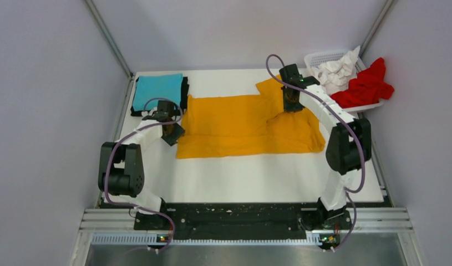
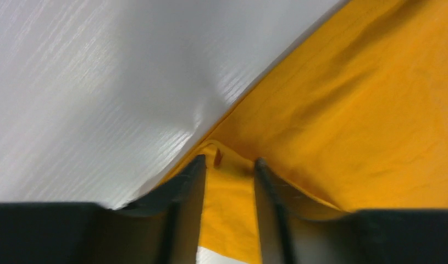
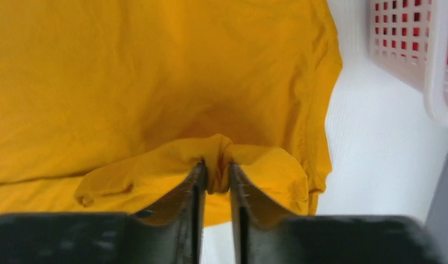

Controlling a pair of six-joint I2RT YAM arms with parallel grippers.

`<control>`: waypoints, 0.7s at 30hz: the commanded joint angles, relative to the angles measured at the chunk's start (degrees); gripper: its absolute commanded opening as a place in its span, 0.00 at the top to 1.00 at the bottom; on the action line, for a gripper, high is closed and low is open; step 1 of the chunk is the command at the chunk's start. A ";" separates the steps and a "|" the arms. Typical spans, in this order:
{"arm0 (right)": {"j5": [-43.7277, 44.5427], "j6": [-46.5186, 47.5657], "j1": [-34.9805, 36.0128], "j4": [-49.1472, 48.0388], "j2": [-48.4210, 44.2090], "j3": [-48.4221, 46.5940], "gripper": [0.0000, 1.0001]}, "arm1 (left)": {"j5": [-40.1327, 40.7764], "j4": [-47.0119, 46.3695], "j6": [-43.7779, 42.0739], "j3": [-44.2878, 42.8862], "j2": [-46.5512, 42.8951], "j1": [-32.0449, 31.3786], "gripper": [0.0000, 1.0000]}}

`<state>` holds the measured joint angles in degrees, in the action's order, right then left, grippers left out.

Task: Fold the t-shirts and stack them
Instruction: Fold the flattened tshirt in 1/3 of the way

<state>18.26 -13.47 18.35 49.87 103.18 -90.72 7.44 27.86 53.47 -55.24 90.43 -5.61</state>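
Note:
The mustard-orange t-shirt point(image 1: 245, 124) lies spread across the middle of the table. My right gripper point(image 1: 291, 102) is at its far right part, shut on a pinched-up bunch of the cloth point(image 3: 217, 159), which bulges round both fingertips. My left gripper point(image 1: 171, 130) is low at the shirt's left edge; in the left wrist view its jaws point(image 2: 228, 162) stand apart with the shirt's hem corner point(image 2: 227, 203) lying between them. A folded turquoise t-shirt point(image 1: 157, 91) lies at the back left on a black t-shirt point(image 1: 184, 94). White point(image 1: 337, 69) and red point(image 1: 365, 86) t-shirts lie crumpled in the basket.
The white mesh basket point(image 1: 323, 57) stands at the table's back right corner, and its wall shows in the right wrist view point(image 3: 408, 38). White table surface point(image 1: 251, 177) lies in front of the orange shirt. Grey walls enclose the left, back and right sides.

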 commanded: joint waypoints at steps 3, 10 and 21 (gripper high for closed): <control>2.93 -1.44 -1.21 -2.75 11.11 -11.20 0.42 | 2.33 0.72 -0.95 -5.00 -0.14 0.68 0.15; 1.76 -5.29 -1.21 -7.47 2.39 -4.53 0.02 | -1.41 3.92 -3.89 -7.92 -3.02 0.60 0.01; -13.99 -11.14 -2.64 -22.26 -6.06 21.30 0.01 | -17.33 -7.25 -5.73 -1.54 4.08 -1.96 0.01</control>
<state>9.15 -21.17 17.37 36.18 95.94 -73.12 -3.92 26.11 49.23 -58.33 90.67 -6.81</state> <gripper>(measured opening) 0.985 0.986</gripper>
